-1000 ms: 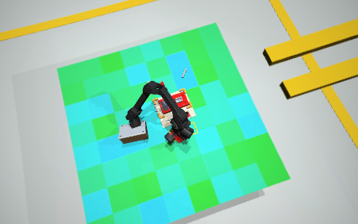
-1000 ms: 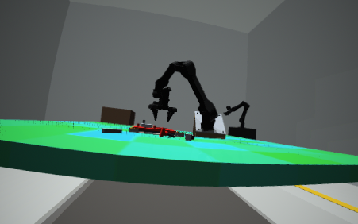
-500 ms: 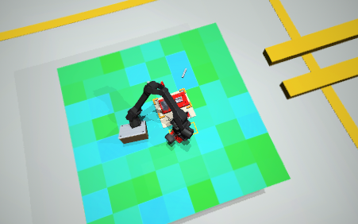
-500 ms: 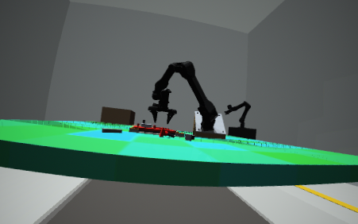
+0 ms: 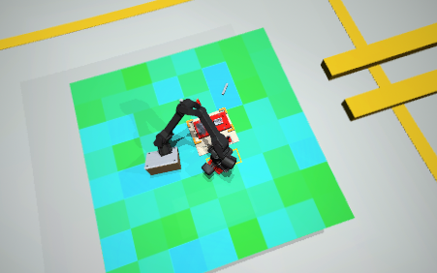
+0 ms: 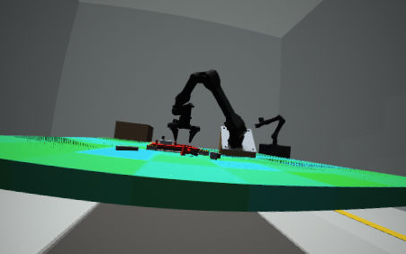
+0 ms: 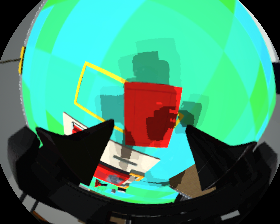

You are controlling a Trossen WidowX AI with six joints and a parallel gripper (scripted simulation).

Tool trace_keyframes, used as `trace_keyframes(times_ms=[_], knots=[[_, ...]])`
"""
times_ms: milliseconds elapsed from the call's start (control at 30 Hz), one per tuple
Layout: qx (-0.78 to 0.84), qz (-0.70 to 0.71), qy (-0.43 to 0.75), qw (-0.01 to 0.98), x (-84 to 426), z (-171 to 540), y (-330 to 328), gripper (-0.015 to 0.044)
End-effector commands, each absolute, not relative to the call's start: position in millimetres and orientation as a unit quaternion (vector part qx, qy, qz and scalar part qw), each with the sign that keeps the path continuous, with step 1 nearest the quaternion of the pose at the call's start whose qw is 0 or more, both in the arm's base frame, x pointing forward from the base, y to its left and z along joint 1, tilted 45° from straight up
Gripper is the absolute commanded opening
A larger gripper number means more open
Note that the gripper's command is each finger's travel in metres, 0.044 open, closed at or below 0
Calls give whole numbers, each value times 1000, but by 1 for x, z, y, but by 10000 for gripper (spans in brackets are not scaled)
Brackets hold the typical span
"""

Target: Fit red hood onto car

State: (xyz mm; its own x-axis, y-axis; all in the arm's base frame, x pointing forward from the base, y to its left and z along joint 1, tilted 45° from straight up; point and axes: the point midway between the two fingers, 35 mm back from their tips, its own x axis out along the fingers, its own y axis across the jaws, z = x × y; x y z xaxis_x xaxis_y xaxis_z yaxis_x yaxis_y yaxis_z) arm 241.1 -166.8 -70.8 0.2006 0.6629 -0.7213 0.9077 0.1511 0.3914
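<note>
The black robot arm [image 5: 189, 118] reaches over the table [image 5: 286, 203], which is covered in green and blue squares. Its black pincer [image 6: 184, 131] hangs a little above the table with its two fingers spread wide open, and nothing is between them.

Right under the pincer lies the flat red square hood [image 7: 149, 112]. It rests on the table and the fingers are not touching it. A dark shadow falls on part of it. A thin yellow outline [image 7: 91, 90] is drawn on the table just beside the hood.

The red toy car on its pale jig [image 5: 214, 127] sits near the hood, partly hidden under the arm. A small grey stick [image 5: 225, 88] lies farther away.
</note>
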Motion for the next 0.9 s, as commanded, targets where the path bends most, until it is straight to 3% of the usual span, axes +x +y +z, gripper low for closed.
trace_keyframes(times_ms=[0,867], knots=[[640,-138,616,438,241,-73,-163,440],[640,-138,616,438,245,-83,-153,440]])
